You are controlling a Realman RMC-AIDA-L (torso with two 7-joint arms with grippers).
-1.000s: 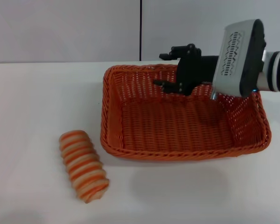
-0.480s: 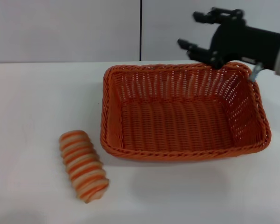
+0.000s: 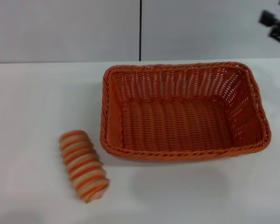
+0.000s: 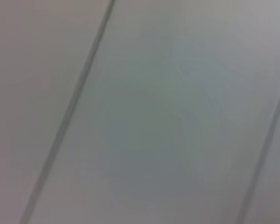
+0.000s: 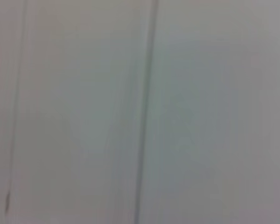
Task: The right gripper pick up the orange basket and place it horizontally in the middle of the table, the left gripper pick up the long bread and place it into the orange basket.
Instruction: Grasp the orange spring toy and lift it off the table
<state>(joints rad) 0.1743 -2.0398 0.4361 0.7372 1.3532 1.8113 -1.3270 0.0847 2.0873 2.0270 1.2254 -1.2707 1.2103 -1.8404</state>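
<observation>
The orange basket (image 3: 184,112) sits flat on the white table (image 3: 32,98), long side across, about in the middle, and nothing is in it yet. The right gripper (image 3: 275,25) is way up at the far right corner, high above the table and well apart from the basket, holding nothing. Only the black tips of its two fingers show, with a gap between them, so I think it is spread apart and not squeezed on anything. From that gripper, the basket is down and toward the robot's left, and the long bread (image 3: 83,165) is farther off the same way, past the basket. The stripy bread lies on the table just beside the basket's near left corner, not touching it, and it is tilted a bit. I cannot see the left gripper at all; its own camera shows only a plain grey wall with dark lines, and so does the right one. So I think the basket part is done and the bread part comes next. The left gripper needs to come down over the bread with its fingers wide, turned to match the tilt, grab it across the middle, lift it over the braided rim, and let it go inside the basket.
</observation>
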